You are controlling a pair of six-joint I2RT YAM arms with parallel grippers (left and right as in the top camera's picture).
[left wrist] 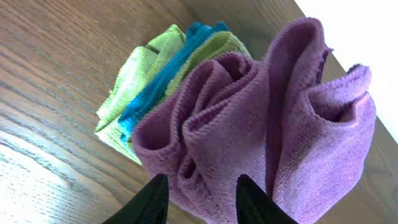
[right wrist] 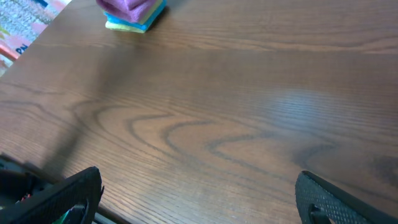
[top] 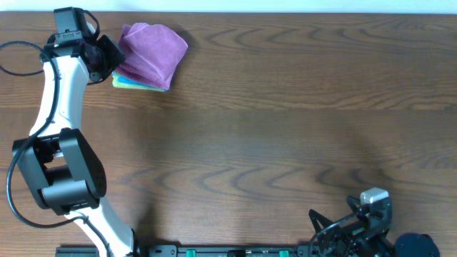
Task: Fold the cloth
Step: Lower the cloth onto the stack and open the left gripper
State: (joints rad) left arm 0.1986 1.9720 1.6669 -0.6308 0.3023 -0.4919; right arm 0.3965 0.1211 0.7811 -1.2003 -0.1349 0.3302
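The purple cloth (top: 151,48) lies bunched in loose folds on top of a small stack of teal and yellow-green cloths (top: 136,83) at the table's far left. My left gripper (top: 113,58) sits at the cloth's left edge. In the left wrist view the cloth (left wrist: 261,124) fills much of the frame, and the left gripper (left wrist: 202,199) is open, its dark fingers standing on either side of one low fold without pinching it. My right gripper (right wrist: 199,193) hangs wide open over bare wood near the front right (top: 321,228). The cloth (right wrist: 124,7) is far from it.
The stacked teal and yellow-green cloths (left wrist: 143,93) stick out under the purple one on its front side. The brown wooden table (top: 285,128) stretches between the two arms. The table's back edge runs just behind the stack.
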